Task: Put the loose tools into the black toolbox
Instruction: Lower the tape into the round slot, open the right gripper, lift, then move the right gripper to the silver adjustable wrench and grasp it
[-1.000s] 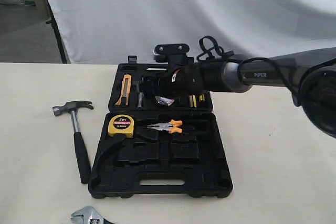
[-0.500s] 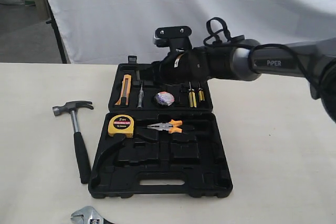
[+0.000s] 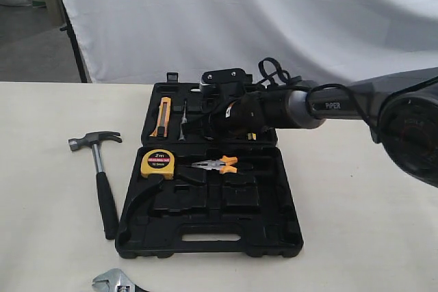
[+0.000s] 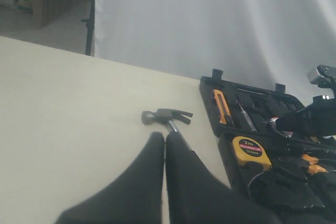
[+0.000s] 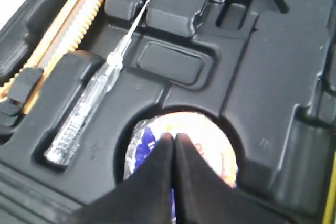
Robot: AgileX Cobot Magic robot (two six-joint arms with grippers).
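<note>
The black toolbox lies open in the middle of the table. Its far half holds the tape roll, which sits in a round recess. My right gripper is shut with its tips right over the roll's label and nothing between them; in the exterior view this gripper hides the roll. The claw hammer lies on the table left of the box. The wrench shows its head at the front edge. My left gripper is shut and empty, high over the table.
A yellow tape measure and orange-handled pliers sit in the box's near half. An orange utility knife and a clear-handled screwdriver lie in the far half. A white backdrop hangs behind the table.
The right gripper has closed its jaws and come down onto the tape roll in its recess. Hammer and wrench have not moved.
</note>
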